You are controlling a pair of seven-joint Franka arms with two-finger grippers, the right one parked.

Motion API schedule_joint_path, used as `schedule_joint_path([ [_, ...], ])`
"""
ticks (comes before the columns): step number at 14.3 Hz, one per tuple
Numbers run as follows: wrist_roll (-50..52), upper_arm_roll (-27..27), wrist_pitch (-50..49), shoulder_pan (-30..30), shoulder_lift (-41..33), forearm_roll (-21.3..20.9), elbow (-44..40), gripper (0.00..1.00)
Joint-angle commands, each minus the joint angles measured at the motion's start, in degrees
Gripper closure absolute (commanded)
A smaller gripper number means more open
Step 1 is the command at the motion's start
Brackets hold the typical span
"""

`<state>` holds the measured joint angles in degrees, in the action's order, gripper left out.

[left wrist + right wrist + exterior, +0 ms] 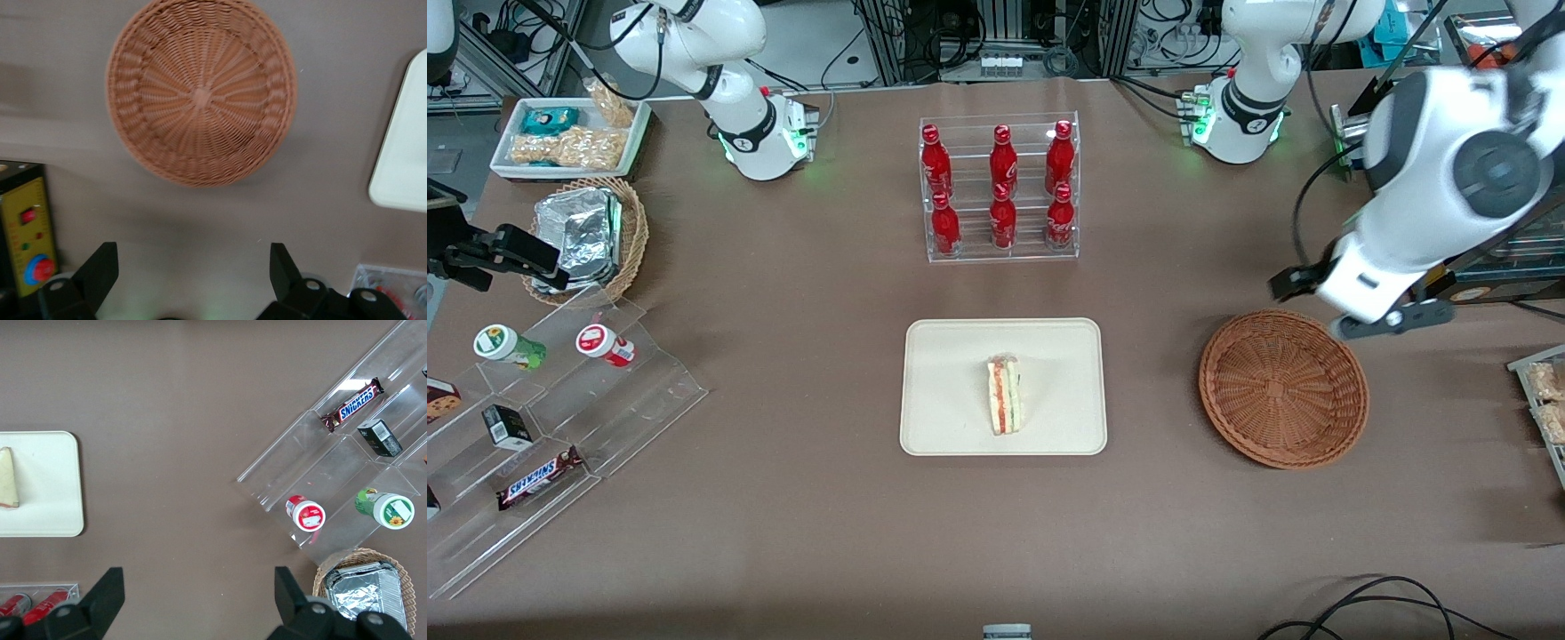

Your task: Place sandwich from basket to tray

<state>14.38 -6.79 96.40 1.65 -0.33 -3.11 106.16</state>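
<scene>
The sandwich, a white bread wedge with red and green filling, lies on the cream tray in the middle of the table; it also shows in the right wrist view. The reddish-brown wicker basket is empty, toward the working arm's end of the table. My left gripper hovers above the table just past the basket's rim, farther from the front camera. In the left wrist view the gripper is open and empty, with the basket and a corner of the tray in sight.
A clear rack of red bottles stands farther from the front camera than the tray. A tan basket of foil packets, a white snack tray and a clear stepped stand with snacks lie toward the parked arm's end. A yellow control box sits near my gripper.
</scene>
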Motion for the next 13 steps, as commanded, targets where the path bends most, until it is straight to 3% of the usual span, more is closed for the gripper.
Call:
schedule_joint_path([
  [1, -6.4, -0.2, -1.0, -1.2, -3.4, 0.5, 0.8, 0.0],
  [5, -14.6, 3.1, -0.9, -0.5, -3.1, 0.6, -3.8, 0.0],
  [7, -18.2, 5.3, -1.0, 0.3, -2.1, 2.7, -6.6, 0.0],
  [13, -18.4, 6.9, -0.2, 0.5, -0.8, 3.3, -8.2, 0.0],
])
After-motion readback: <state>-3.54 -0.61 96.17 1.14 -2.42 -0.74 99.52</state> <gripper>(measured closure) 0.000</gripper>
